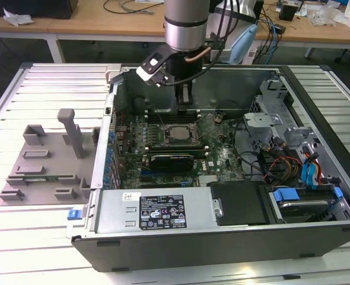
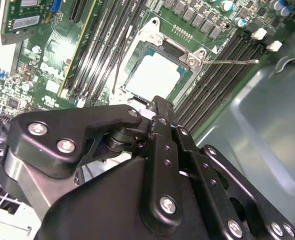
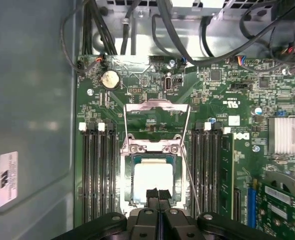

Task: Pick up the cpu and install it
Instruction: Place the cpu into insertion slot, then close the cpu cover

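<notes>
looking across the exterior view from the left, i see a grey fixture tray (image 1: pixel 41 163) on the white slatted table (image 1: pixel 44 89), with wooden desks (image 1: pixel 92 24) behind and the open computer case (image 1: pixel 222 237) mid-frame. the cpu (image 1: pixel 176 133) lies flat in its socket, silver top up. it is square, with no long axis, its edges parallel to the memory slots (image 3: pixel 97 175). the gripper (image 1: pixel 185 101) hovers over it, fingers pressed together, empty.

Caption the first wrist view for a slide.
Shut gripper hovers at the edge of the cpu, which lies in its open socket between memory slots.
</notes>
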Robot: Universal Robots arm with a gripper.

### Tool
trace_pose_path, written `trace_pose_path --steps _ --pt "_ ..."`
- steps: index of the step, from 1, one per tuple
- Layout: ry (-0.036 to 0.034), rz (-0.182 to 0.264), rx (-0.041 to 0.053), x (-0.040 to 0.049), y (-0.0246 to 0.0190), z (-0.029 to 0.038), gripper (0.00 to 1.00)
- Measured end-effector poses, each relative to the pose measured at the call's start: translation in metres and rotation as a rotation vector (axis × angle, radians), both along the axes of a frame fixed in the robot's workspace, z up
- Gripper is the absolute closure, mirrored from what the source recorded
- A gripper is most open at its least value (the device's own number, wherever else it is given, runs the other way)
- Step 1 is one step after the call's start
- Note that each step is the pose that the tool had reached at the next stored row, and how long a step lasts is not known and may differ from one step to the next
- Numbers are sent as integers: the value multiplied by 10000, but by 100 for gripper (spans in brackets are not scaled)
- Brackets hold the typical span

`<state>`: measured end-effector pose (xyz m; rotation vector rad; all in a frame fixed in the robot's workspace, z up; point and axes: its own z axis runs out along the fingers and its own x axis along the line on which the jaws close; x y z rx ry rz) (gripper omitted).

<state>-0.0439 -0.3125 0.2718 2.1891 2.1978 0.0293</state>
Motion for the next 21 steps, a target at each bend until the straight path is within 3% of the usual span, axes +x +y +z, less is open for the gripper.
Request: trace_pose_path --steps 1,15,21 --pt "0 0 1 0 0 27 89" --pt "0 0 0 11 0 30 89" --pt "0 -1 0 67 0 30 89"
